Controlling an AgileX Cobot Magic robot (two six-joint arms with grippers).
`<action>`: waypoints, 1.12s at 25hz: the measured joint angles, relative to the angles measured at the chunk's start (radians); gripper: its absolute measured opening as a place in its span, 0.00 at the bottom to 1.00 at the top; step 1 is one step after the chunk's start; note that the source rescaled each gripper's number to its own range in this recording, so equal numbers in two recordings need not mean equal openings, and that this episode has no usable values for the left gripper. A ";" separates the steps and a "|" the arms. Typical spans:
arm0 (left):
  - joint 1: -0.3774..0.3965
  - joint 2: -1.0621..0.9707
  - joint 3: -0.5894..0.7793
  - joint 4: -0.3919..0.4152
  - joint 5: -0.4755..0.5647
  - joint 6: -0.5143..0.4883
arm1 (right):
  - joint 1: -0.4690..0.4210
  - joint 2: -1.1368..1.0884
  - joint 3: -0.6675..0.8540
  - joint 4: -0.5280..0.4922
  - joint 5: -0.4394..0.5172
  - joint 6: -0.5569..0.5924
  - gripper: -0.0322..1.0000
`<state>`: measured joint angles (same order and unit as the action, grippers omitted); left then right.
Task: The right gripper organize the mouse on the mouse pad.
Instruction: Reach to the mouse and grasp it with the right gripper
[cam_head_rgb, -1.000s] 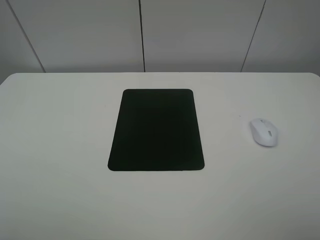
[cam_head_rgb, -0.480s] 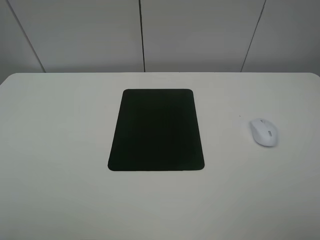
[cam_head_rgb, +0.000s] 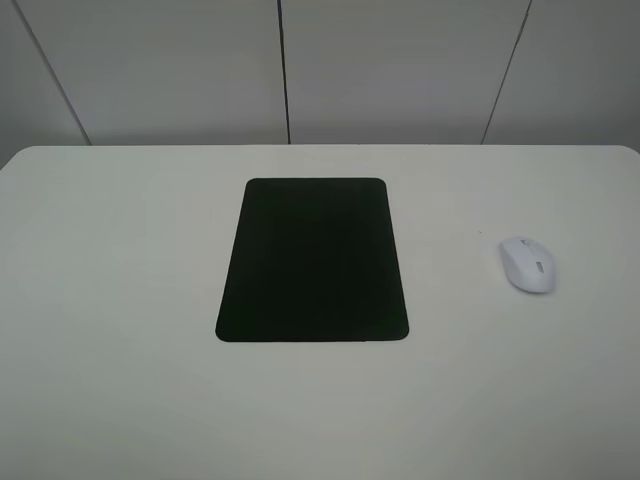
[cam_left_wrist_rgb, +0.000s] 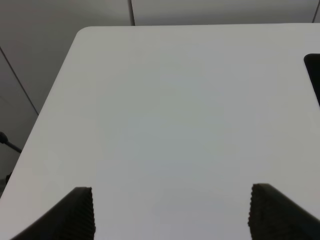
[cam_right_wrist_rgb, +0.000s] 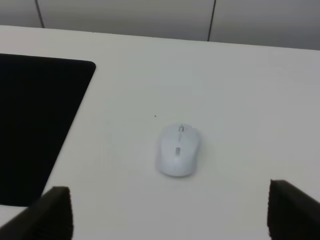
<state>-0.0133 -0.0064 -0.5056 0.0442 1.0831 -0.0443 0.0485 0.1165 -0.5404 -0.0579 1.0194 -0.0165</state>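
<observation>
Right gripper (cam_right_wrist_rgb: 170, 207) spread wide and empty, I hang short of the mouse (cam_right_wrist_rgb: 178, 150), which lies on the table (cam_right_wrist_rgb: 245, 85) apart from the mouse pad (cam_right_wrist_rgb: 35, 125), so I should straddle its flanks evenly before closing.

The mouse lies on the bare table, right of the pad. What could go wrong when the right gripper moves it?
1. The mouse is rounded and low, so the open right gripper may close too high and squeeze it out.
2. A finger could push it along the smooth table before gripping.
3. It might land half off the mouse pad edge.
</observation>
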 joint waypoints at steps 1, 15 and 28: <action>0.000 0.000 0.000 0.000 0.000 0.000 | -0.003 0.049 -0.004 -0.003 -0.020 0.000 0.76; 0.000 0.000 0.000 0.000 0.000 0.000 | -0.004 0.915 -0.190 -0.003 -0.330 0.028 1.00; 0.000 0.000 0.000 0.000 0.000 0.000 | -0.004 1.490 -0.402 0.009 -0.346 0.075 1.00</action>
<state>-0.0133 -0.0064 -0.5056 0.0442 1.0831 -0.0443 0.0441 1.6068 -0.9422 -0.0485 0.6737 0.0582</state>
